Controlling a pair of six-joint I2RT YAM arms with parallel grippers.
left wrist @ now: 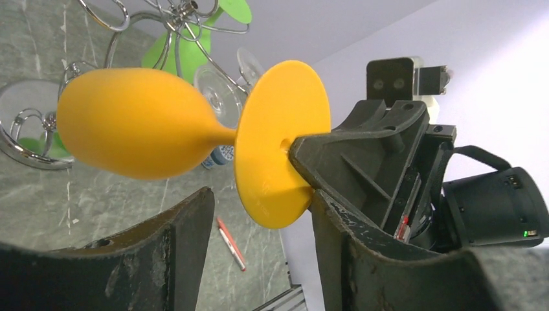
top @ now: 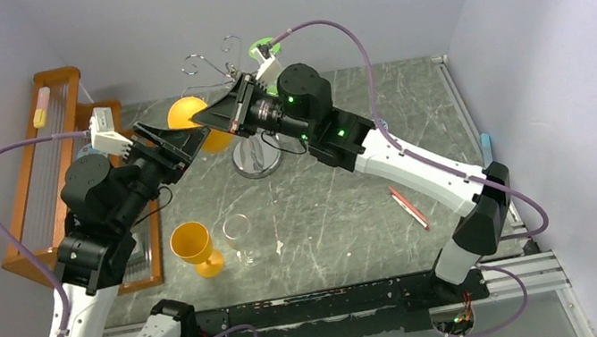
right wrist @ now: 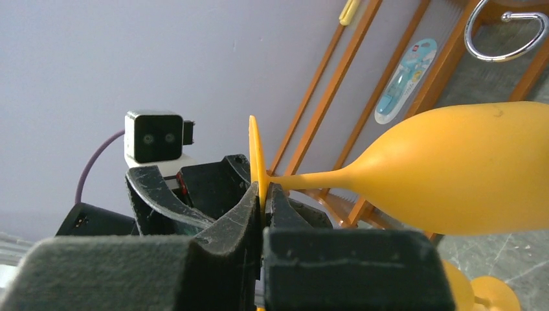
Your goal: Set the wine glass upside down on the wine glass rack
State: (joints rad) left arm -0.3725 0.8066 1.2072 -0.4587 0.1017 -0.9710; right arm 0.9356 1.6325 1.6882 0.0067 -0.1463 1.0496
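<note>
At top centre of the overhead view, the orange wine glass (top: 185, 114) lies sideways in the air, just beside the wine glass rack (top: 259, 164) — the right hand (right wrist: 264, 194) pinches its foot disc. The left hand (top: 174, 145) stands spread short of the stem.

Standing on the grey marbled table (top: 348, 215), below the right gripper (top: 210, 119): the wine glass rack (top: 254, 168) on its disc base. Standing under the left gripper (top: 183, 146), nearer the arm bases: an orange goblet (top: 194, 246) just beside a clear glass (top: 240, 237). Lying well to the right of the right gripper: a red pen (top: 409, 208). Resting out beyond the left gripper: a wooden slatted rack (top: 51, 171).
</note>
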